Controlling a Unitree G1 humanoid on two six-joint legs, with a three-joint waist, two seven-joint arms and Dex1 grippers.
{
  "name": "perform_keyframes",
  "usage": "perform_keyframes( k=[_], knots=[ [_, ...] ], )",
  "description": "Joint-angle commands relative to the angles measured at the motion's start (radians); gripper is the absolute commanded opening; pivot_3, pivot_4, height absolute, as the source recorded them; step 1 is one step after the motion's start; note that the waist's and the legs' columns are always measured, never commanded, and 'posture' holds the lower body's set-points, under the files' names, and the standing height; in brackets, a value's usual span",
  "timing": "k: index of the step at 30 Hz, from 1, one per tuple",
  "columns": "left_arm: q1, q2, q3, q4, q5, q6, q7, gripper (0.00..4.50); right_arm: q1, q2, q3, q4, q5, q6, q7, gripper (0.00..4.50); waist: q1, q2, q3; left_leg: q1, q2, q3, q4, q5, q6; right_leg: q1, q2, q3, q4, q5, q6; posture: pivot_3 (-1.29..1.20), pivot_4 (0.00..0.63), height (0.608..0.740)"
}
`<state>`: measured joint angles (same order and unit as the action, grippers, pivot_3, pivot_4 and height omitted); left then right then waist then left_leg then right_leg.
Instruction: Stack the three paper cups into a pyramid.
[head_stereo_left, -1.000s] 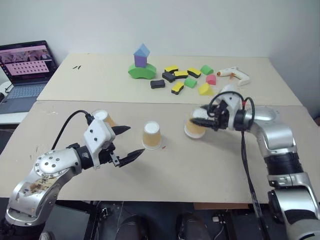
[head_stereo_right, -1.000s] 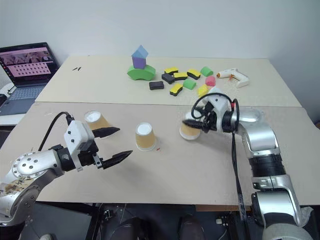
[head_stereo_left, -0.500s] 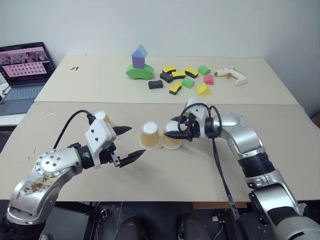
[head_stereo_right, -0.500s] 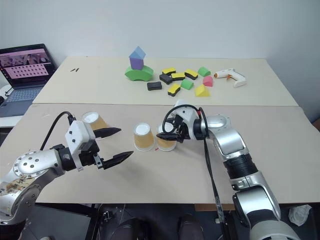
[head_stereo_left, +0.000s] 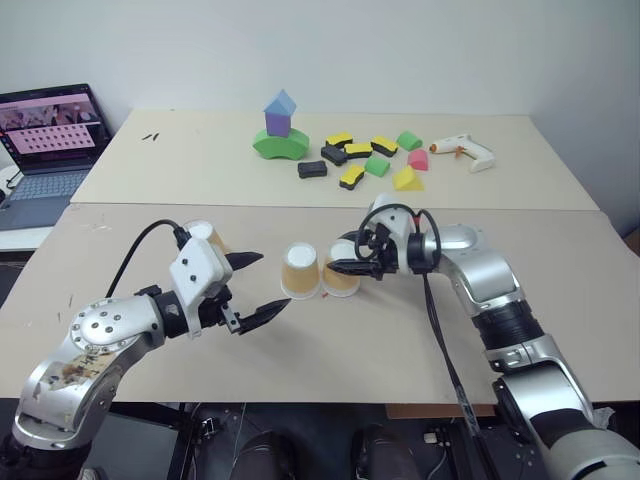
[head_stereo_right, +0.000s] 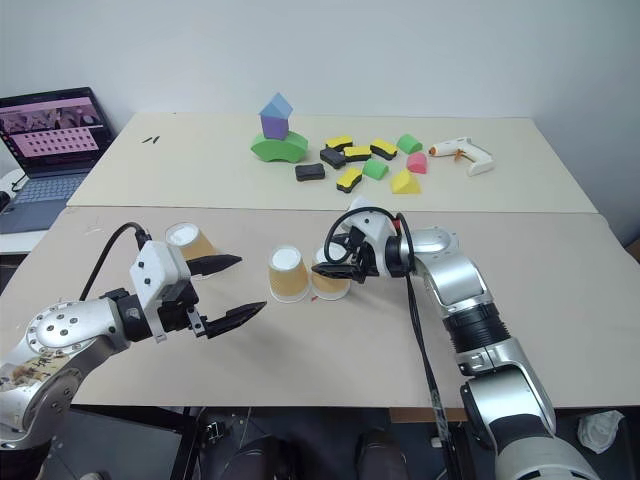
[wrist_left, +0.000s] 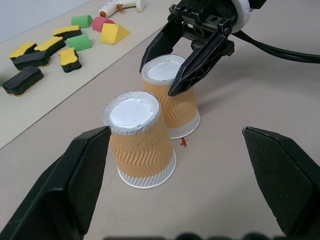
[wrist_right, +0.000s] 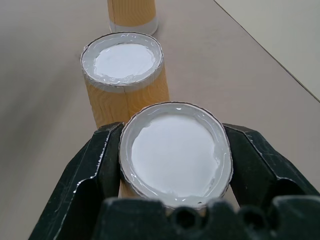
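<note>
Three paper cups (head_stereo_left: 301, 271) (all upside down), two pincers (head_stereo_left: 256, 287), one laptop (head_stereo_left: 48, 140).

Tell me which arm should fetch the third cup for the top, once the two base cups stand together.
Left, probably. The left gripper is open and empty, and the third cup stands right beside it. The right gripper is shut on the second base cup, set next to the middle cup, and is farther off.

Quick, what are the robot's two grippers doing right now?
Left gripper: open, holding nothing.
Right gripper: shut on a paper cup standing next to another cup.
</note>
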<state>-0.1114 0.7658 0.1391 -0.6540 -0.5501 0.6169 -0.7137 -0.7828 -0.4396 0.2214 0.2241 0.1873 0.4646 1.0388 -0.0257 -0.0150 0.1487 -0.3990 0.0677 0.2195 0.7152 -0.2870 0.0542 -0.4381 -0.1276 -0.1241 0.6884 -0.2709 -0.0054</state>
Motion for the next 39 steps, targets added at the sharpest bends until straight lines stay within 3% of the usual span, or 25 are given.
perform_keyframes(
  k=[1, 26, 28, 31, 39],
  knots=[
    [-0.009, 0.012, 0.018, -0.015, 0.007, -0.012, 0.004, 4.5, 0.01, 0.015, -0.008, -0.024, 0.016, 0.026, -0.011, 2.72, 0.0, 0.0, 0.0, 0.0, 0.0, 0.0, 0.0, 0.0, 0.0, 0.0, 0.0, 0.0, 0.0, 0.0, 0.0, 0.0, 0.15, 0.703],
    [-0.042, 0.019, 0.006, 0.011, 0.018, -0.016, -0.012, 4.5, 0.121, 0.027, -0.035, -0.165, 0.039, 0.083, -0.104, 2.72, 0.002, 0.0, 0.0, 0.0, 0.0, 0.0, 0.0, 0.0, 0.0, 0.0, 0.0, 0.0, 0.0, 0.0, 0.0, 0.0, 0.15, 0.703],
    [-0.044, 0.019, 0.004, 0.012, 0.018, -0.015, -0.012, 4.5, 0.126, 0.031, -0.035, -0.169, 0.039, 0.088, -0.116, 3.71, 0.002, 0.0, 0.0, 0.0, 0.0, 0.0, 0.0, 0.0, 0.0, 0.0, 0.0, 0.0, 0.0, 0.0, 0.0, 0.0, 0.15, 0.703],
    [-0.046, 0.017, 0.003, 0.012, 0.018, -0.015, -0.011, 4.5, 0.131, 0.033, -0.035, -0.174, 0.037, 0.091, -0.128, 4.43, 0.006, 0.0, 0.0, -0.001, 0.0, 0.0, 0.0, 0.0, 0.0, 0.0, 0.0, 0.0, 0.0, 0.0, 0.0, 0.0, 0.15, 0.703],
    [-0.045, 0.01, -0.001, 0.016, 0.025, -0.017, -0.004, 4.5, 0.128, 0.033, -0.062, -0.222, 0.074, 0.109, -0.132, 4.43, 0.008, 0.0, 0.0, -0.002, 0.0, 0.0, 0.0, 0.0, 0.0, -0.001, 0.0, 0.0, 0.0, 0.0, 0.0, 0.0, 0.15, 0.703]
  ],
)
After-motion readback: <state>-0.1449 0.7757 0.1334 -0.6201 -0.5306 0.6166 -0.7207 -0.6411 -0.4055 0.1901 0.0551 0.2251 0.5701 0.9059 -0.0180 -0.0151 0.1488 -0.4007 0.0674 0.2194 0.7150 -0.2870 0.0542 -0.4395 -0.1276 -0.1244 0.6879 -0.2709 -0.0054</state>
